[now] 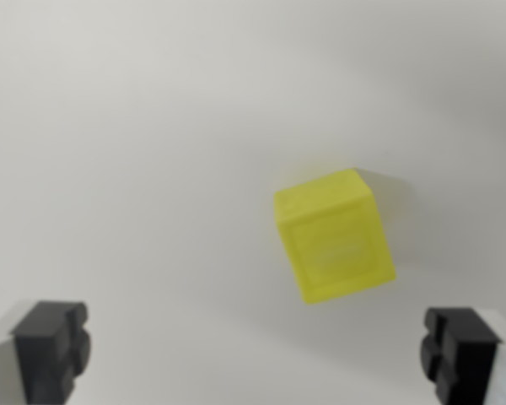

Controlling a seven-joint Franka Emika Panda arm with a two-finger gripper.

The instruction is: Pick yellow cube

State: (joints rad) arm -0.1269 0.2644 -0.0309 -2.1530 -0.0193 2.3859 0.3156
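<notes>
A yellow cube (334,236) rests on a plain white surface, right of centre in the wrist view, turned slightly so one corner points up. My gripper (253,350) is open, with its two black fingertips (52,346) at the bottom corners of the view. The cube lies beyond the fingertips, closer to the right one, and nothing is between them.
The white surface (135,152) fills the whole view around the cube. A faint shadow lies on the cube's upper right side.
</notes>
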